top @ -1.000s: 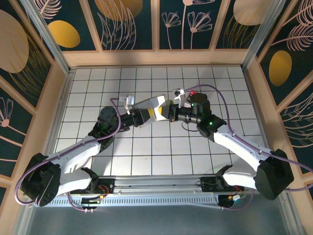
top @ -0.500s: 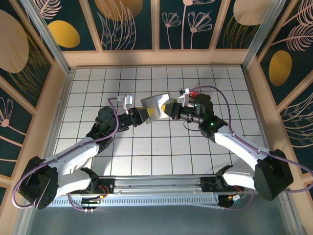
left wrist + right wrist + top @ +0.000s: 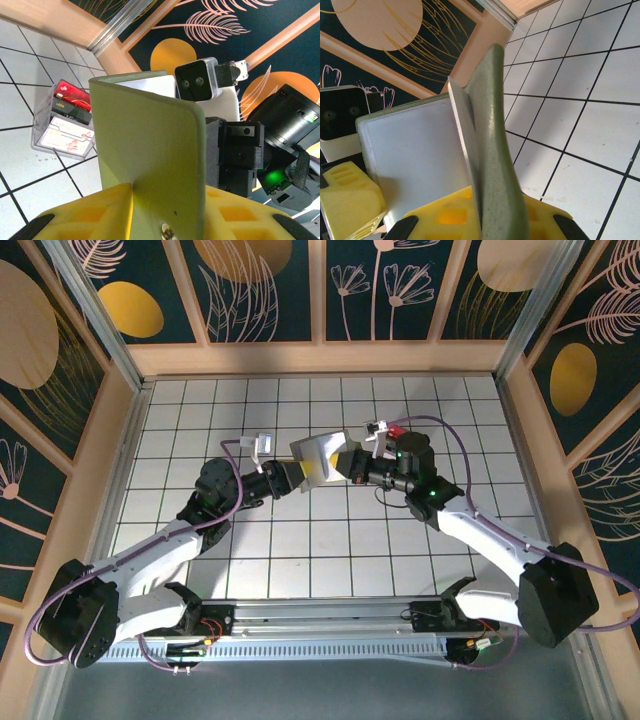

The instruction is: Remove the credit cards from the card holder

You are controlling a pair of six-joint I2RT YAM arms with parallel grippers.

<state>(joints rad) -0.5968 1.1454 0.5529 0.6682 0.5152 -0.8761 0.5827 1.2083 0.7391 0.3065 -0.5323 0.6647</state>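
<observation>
Since a sec ago the card holder has gone from spread wide and low btw the two arms to folded tighter and standing taller. The arms shifted only a little. So it's up off the table, held in the air, and I think no card has come out of it yet.

Up close: L gripper has its yellow pads part open on both sides of one yellow-green flap, so it's not clamped on that flap yet. R gripper is squeezed tight on the other flap, seen edge-on in the R wrist view. The holder is open like a book, in a V, one flap per gripper. Its pale inside looks plain, so I can't tell if a card sits in there. A thin gray strip runs along the R flap: card or lining, can't tell.

Farther back, on the table past the R wrist, there's a clear plastic box. It has cards in it: a red card, a dark card and a pale printed card. The box hasn't moved.

Next, prob: one gripper pinches a card while the other keeps hold.
</observation>
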